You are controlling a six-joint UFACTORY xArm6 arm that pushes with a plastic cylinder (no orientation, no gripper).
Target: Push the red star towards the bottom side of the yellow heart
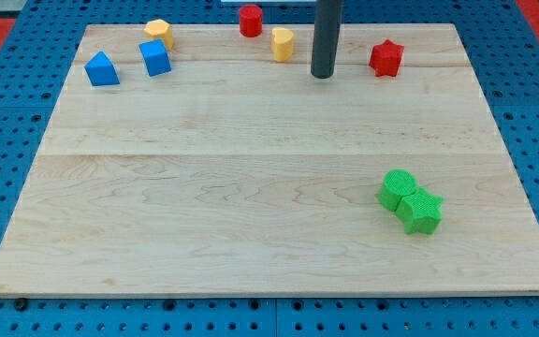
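Sitting near the view's top edge, my tip point(323, 75) is a smooth dark round rod end on the tabletop point(251, 206), which is pale wood w/ visible grain and plank seams, over a blue pegboard point(7, 140). No jaws on this rig, so no open/closed state to give; tip touches no block. Red star point(386, 58) is just to the tip's right w/ a small gap, matte chunky block; it has no clear long axis and I can't tell its heading. Yellow heart point(283, 43) is just left of the tip, slightly higher in view. Others: red cylinder point(251, 20), yellow block point(159, 34), blue cube point(155, 57), blue triangle-ish block point(101, 69). Green cylinder point(398, 189) and green star point(421, 211) are touching, lower right.
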